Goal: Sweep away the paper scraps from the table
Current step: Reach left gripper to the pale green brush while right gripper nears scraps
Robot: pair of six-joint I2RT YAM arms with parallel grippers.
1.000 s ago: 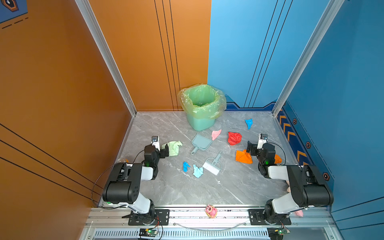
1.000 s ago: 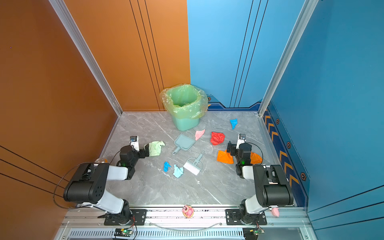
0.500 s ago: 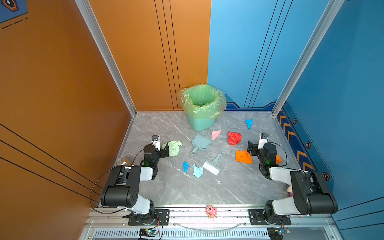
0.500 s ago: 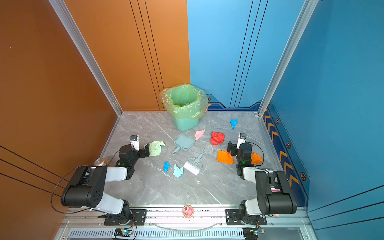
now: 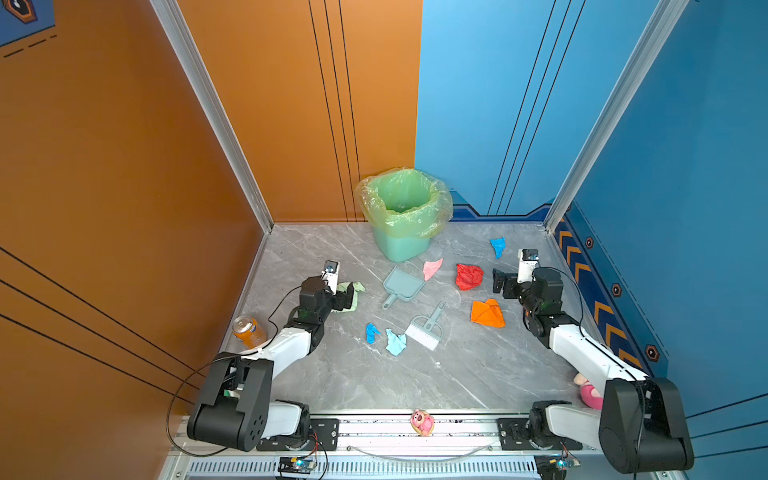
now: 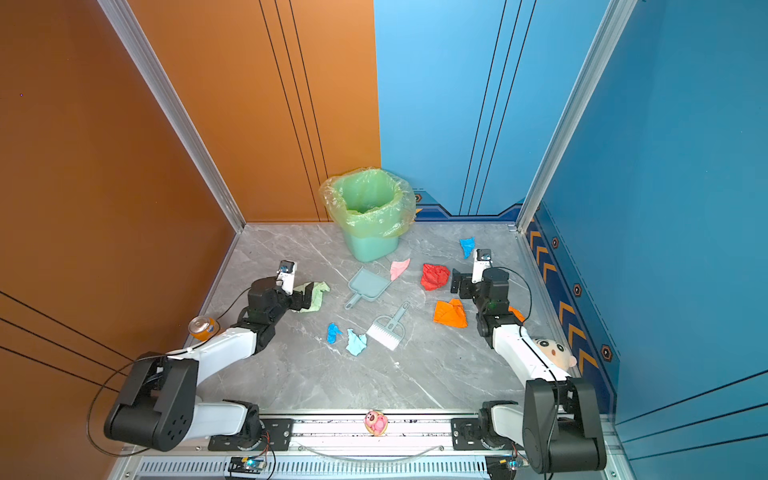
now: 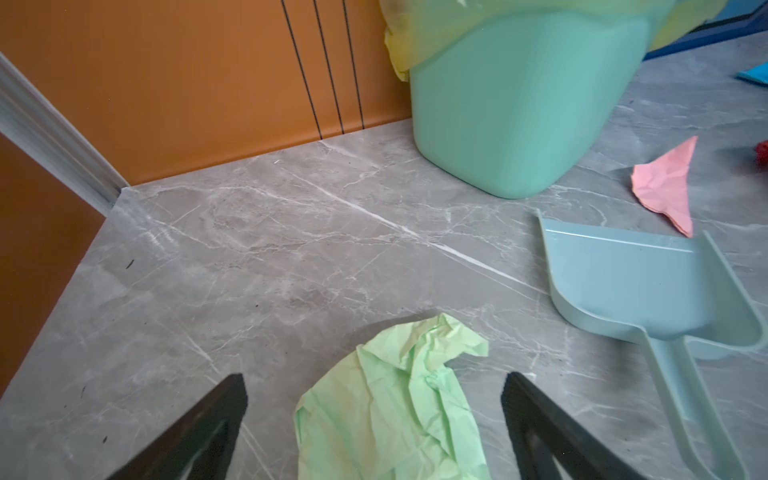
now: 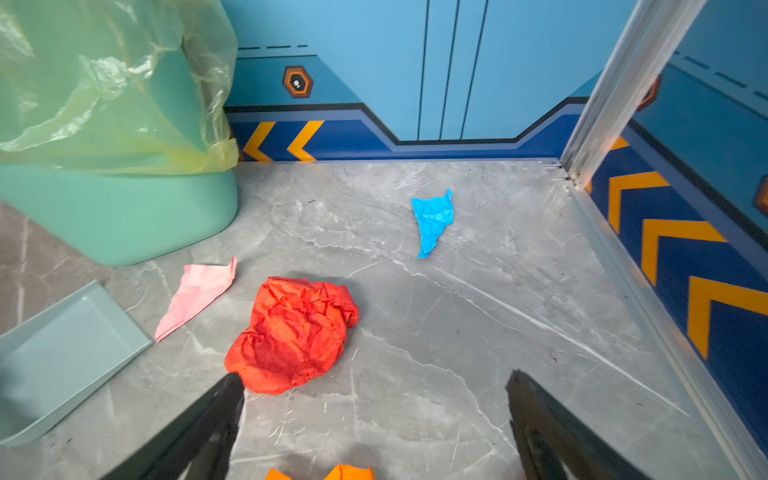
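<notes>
Both elbows (image 5: 232, 399) (image 5: 640, 419) have swung back as your left gripper (image 7: 372, 378), jaws apart, frames one crumpled light-green scrap (image 7: 390, 407) and your right gripper (image 8: 374, 376), likewise apart, sits just behind one wadded red scrap (image 8: 295, 332), one blue scrap (image 8: 432, 220) and one pink scrap (image 8: 195, 295) farther ahead on the veined grey table (image 8: 457, 332).

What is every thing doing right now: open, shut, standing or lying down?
Left pincer: open over green scrap, not gripping.
Right pincer: open, empty.
Bin: upright, bag-lined.
Dustpan: lying flat, empty.
Brush: lying flat, unheld.
Red scrap: crumpled, on table.
Can: standing.
</notes>
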